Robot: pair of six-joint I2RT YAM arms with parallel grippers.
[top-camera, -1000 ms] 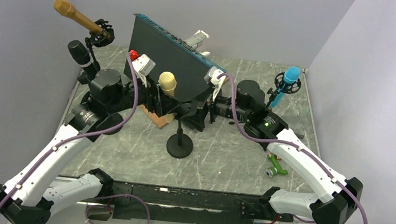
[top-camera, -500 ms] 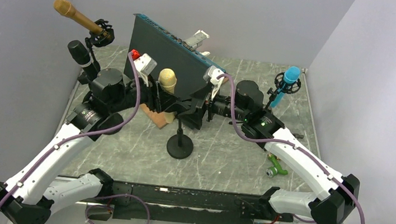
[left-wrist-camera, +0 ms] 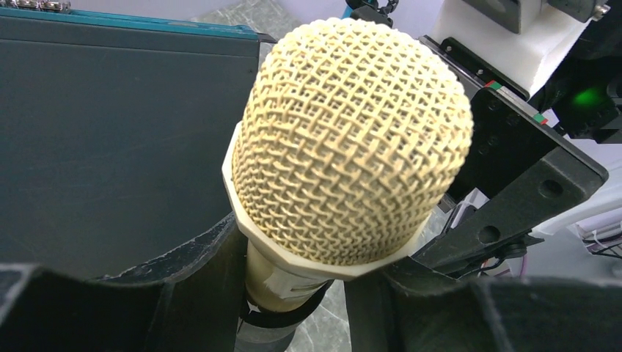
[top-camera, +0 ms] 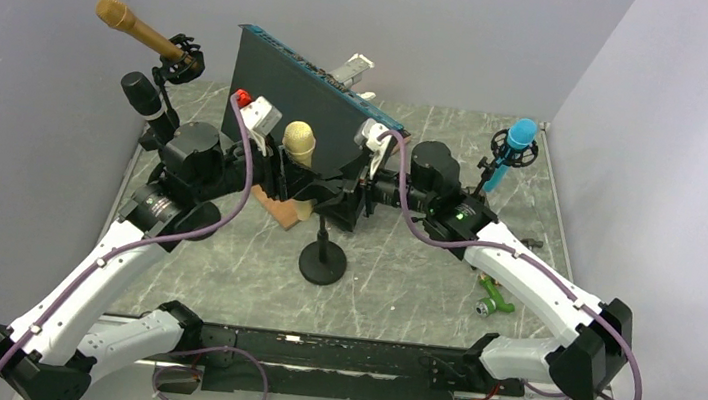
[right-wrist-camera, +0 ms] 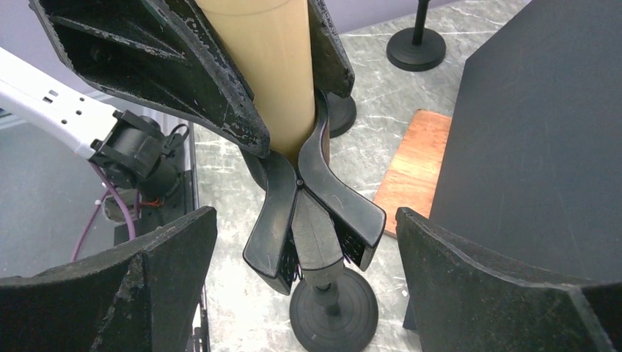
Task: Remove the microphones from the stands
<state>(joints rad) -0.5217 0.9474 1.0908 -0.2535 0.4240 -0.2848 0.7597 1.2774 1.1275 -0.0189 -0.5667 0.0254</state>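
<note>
Left gripper (right-wrist-camera: 284,110) is seen pinched on the tan body of the microphone (left-wrist-camera: 352,139), just above the clip (right-wrist-camera: 315,213) of the stand (top-camera: 322,257), at the centre of the overhead frame. The right gripper (top-camera: 350,198) is spread wide, straddling the clip untouched. Grasping is judged in hand; next, the clip should be braced and the microphone drawn upward.

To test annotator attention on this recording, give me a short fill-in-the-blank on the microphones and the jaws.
1. The jaws closed on the cream microphone belong to the ____ arm.
2. The right gripper has its jaws ____ on either side of the black clip.
3. The microphone at the back right has a ____ head.
Missing words: left; open; blue.
</note>
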